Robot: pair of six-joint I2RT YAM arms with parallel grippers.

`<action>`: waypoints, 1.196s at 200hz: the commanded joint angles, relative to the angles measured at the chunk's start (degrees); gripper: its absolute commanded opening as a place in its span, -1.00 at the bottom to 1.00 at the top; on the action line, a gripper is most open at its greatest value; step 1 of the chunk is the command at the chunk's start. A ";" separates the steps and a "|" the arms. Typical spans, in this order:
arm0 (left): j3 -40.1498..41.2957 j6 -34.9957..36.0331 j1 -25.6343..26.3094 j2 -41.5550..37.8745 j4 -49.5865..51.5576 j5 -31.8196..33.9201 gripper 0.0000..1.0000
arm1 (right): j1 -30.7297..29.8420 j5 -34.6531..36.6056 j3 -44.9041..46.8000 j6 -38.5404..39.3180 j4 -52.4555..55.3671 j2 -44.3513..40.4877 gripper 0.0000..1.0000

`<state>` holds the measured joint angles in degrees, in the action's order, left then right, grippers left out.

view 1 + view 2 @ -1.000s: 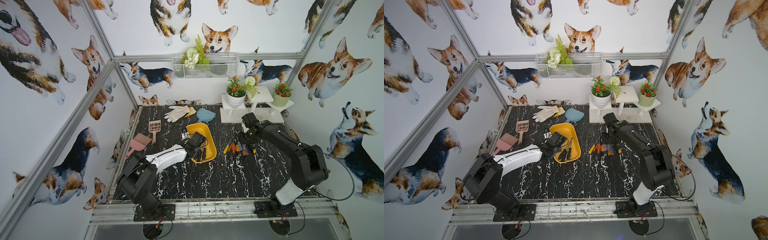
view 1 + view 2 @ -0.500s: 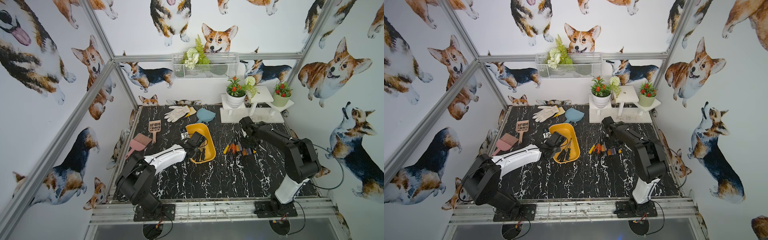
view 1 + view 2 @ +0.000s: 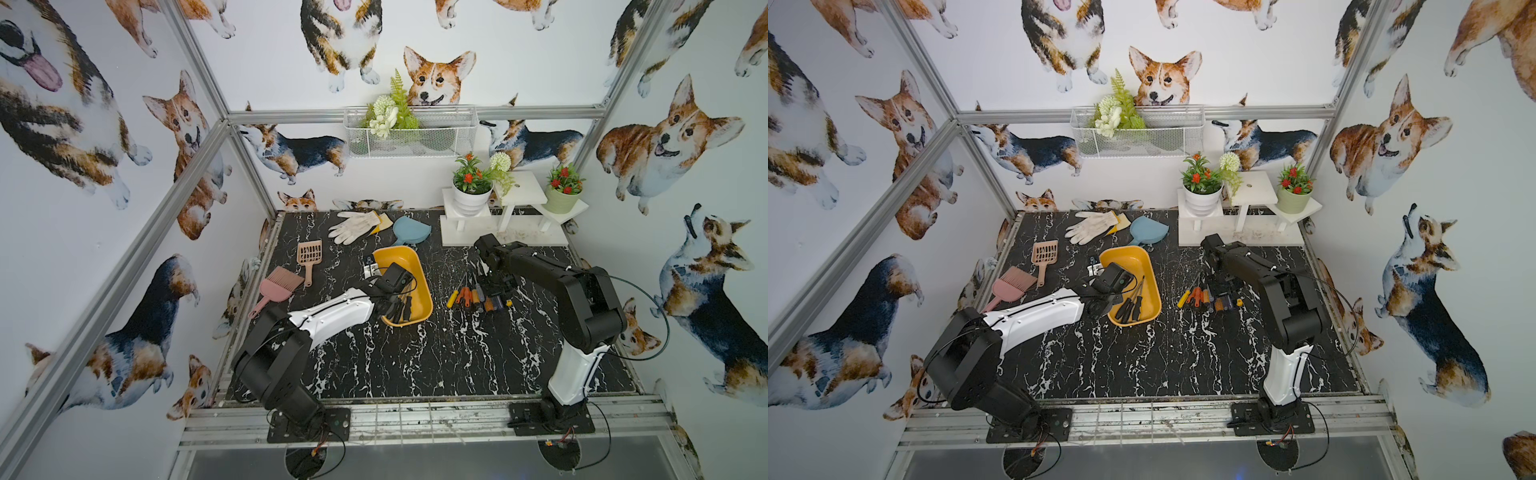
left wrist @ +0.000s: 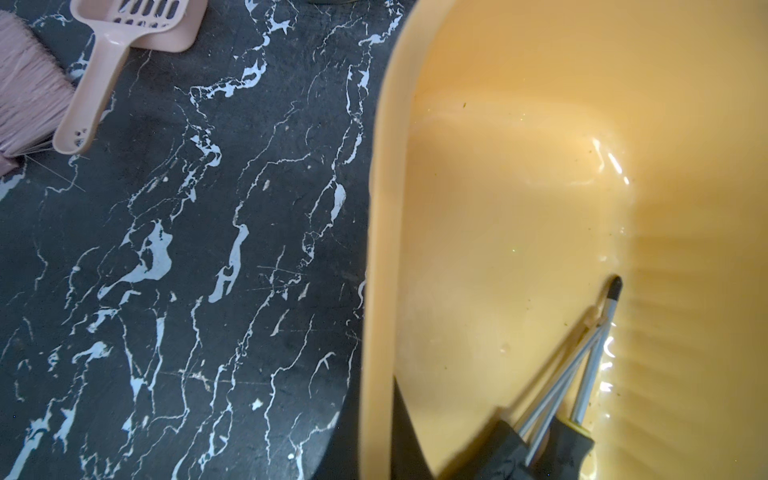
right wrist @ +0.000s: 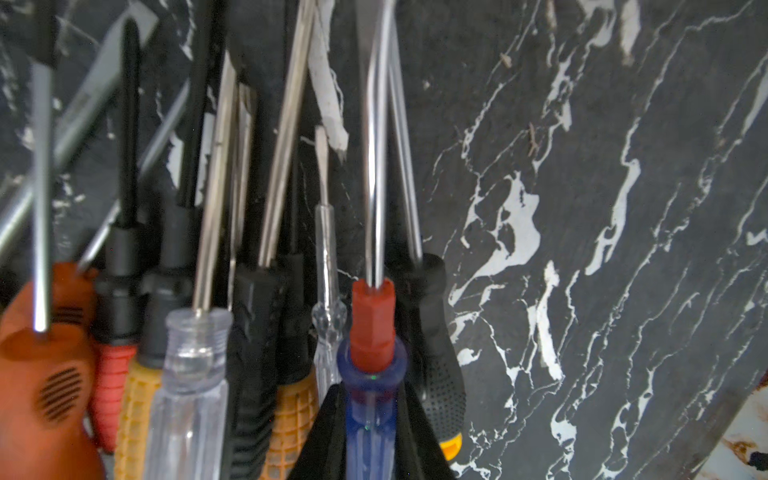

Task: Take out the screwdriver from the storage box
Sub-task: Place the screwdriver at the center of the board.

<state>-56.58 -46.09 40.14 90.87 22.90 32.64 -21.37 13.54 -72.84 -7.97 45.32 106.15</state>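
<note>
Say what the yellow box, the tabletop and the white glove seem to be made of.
Box: smooth moulded plastic, slightly glossy, with soft highlights on its rounded walls.
Tabletop: black with white veins, marble-like but possibly a printed sheet; matt and scuffed.
Glove: white cloth, probably cotton; it lies limp and creased.
</note>
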 commanded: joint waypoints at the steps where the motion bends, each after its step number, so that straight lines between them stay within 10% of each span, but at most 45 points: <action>1: -0.46 -0.59 0.03 -0.44 -0.49 1.10 -1.00 | 0.00 -0.76 -1.14 -1.05 1.88 0.83 -0.74; 88: -0.55 -0.32 0.15 -0.44 -0.72 1.05 -1.00 | 0.01 -1.70 0.04 -2.45 1.31 -0.38 -0.31; 239: 1.39 1.02 0.55 -1.43 -5.18 1.37 -1.00 | -9.84 -16.84 -2.39 -7.60 -3.48 -15.46 -0.27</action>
<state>-54.83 -44.97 40.64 88.95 20.03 32.84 -28.38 1.41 -73.60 -12.58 44.07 91.22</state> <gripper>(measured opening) 0.099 0.362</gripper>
